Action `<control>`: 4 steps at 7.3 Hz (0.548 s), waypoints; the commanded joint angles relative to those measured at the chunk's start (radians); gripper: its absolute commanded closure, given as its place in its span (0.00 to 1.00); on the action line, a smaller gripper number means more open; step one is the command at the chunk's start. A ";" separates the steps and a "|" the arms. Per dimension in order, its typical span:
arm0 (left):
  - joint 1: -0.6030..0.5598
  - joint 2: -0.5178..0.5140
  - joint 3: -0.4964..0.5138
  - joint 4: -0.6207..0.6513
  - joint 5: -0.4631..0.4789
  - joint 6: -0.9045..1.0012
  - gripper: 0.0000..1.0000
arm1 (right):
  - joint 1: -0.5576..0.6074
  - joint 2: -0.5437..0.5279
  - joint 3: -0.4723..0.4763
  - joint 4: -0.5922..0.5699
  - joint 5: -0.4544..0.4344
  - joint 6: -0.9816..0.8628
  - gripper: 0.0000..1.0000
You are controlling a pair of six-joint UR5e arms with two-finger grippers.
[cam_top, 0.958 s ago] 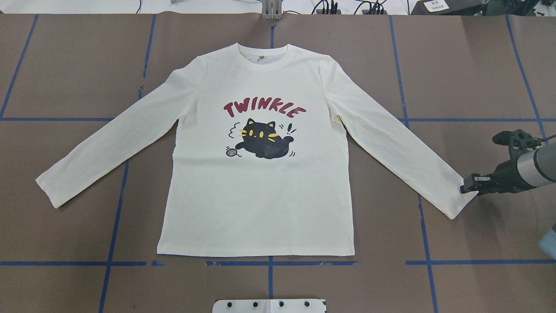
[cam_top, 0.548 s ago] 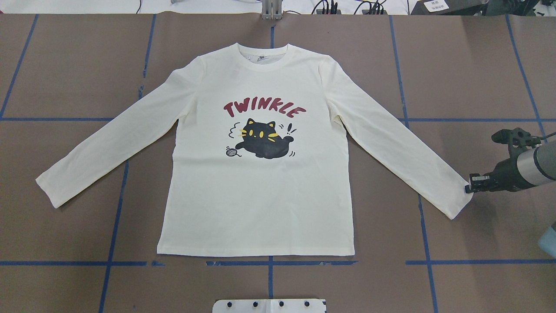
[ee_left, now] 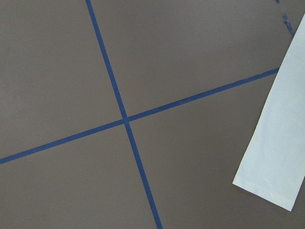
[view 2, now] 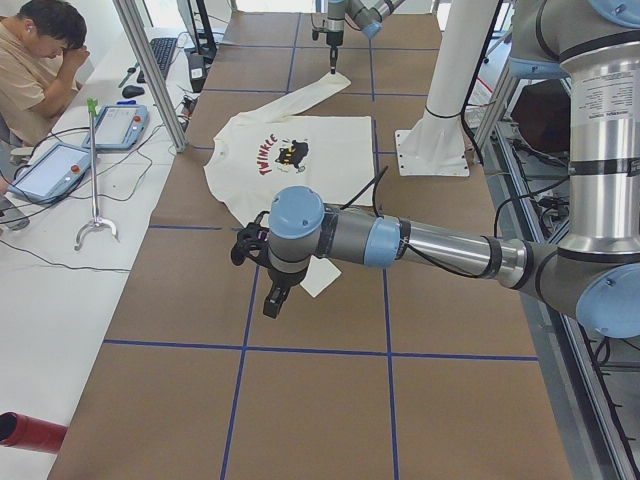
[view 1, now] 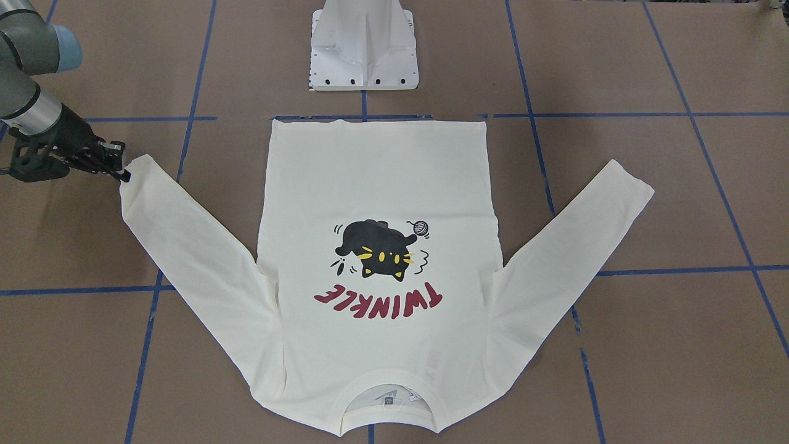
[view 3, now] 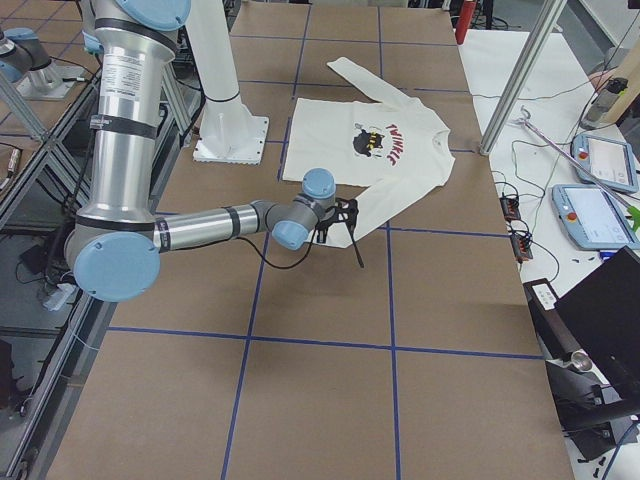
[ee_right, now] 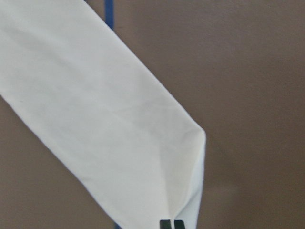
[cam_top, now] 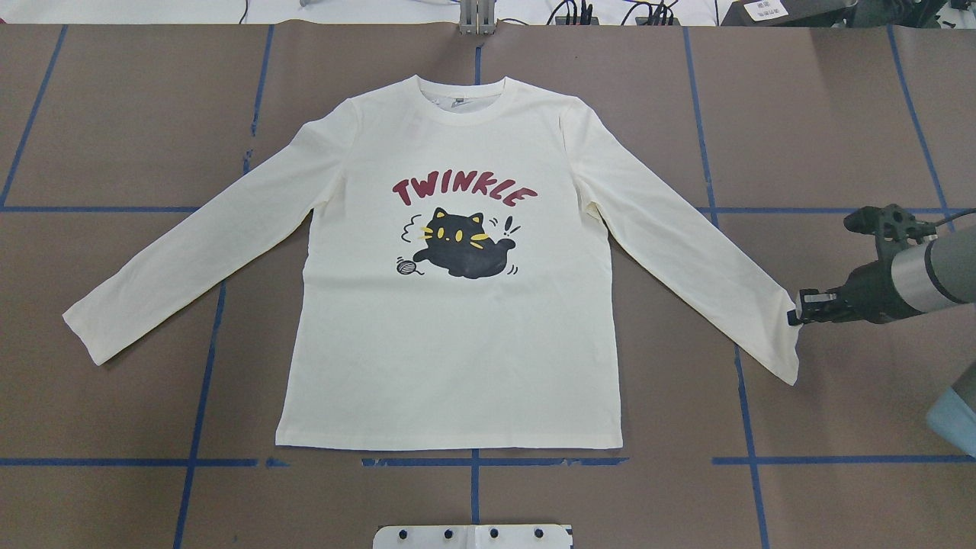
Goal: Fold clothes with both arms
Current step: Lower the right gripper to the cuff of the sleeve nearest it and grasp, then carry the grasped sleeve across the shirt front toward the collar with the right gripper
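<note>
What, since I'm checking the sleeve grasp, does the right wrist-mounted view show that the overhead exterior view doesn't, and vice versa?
Only the wrist view shows up close the right gripper shut on the cuff corner, cloth creasing toward it. Only the overhead shows the whole shirt, its cat print and the other sleeve lying flat. Both show the gripped sleeve and blue tape on the brown table.

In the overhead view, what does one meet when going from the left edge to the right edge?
Free sleeve → cat print → pinched sleeve → right hand, shut on that sleeve's cuff → right arm.
</note>
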 commanded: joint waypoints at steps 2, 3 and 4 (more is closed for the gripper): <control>0.000 -0.002 -0.002 -0.002 -0.001 0.002 0.00 | -0.061 0.703 -0.136 -0.518 -0.013 0.230 1.00; 0.000 -0.002 -0.003 -0.002 -0.001 0.004 0.00 | -0.101 0.841 -0.251 -0.515 -0.042 0.273 1.00; 0.000 -0.003 -0.005 -0.005 -0.002 0.004 0.00 | -0.170 1.011 -0.404 -0.457 -0.144 0.313 1.00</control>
